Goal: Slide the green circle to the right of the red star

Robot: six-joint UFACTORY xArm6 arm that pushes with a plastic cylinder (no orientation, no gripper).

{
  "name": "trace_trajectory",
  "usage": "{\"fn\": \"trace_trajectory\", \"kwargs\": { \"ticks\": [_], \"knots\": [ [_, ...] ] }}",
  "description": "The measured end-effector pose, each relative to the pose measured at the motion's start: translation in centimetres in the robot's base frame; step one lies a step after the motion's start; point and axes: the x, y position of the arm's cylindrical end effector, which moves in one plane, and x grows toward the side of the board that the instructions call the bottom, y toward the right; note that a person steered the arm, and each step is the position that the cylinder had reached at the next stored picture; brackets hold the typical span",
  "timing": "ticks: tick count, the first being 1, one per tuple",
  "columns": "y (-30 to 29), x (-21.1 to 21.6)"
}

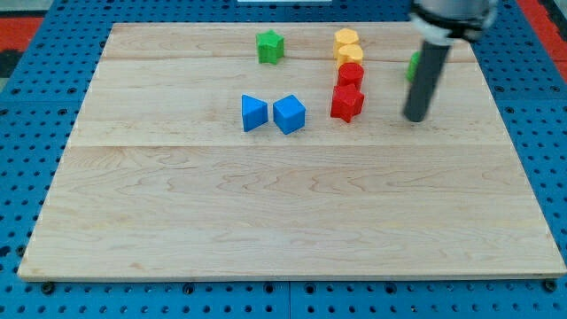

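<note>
Our tip (415, 118): bare rod end, holding nothing, on the board to the view's right of the red star (346, 103). Green circle (414, 64): a sliver showing behind the rod, toward the view's top. We judge a short, slow push downward best, stopping level with the star.

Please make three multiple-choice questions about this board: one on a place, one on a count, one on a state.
1. Where is my tip relative to the red star?
A. the view's right
B. the view's left
C. on top of it

2. How many blue blocks are there?
A. one
B. two
C. three

3. How does the green circle show?
A. fully visible
B. partly hidden by the rod
C. stacked on a blue block

Answers: 1 A, the tip stands apart on the star's right. 2 B, a blue triangle and a blue cube. 3 B, only a green edge shows beside the rod.
</note>
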Motion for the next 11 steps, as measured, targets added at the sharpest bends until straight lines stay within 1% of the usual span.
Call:
{"fn": "trace_trajectory", "kwargs": {
  "ticks": [1,2,3,4,5,6,8,9,10,11],
  "knots": [
    [5.8,-3.3],
    [5.7,-7.4],
    [2.9,-8.7],
    [-2.0,-8.7],
    [-2.0,-11.3],
    [-4.1,-12.6],
    [-4.8,-6.1],
    [-4.8,-4.1],
    [-4.8,-3.7],
    [-4.9,-5.8]
  ]
}}
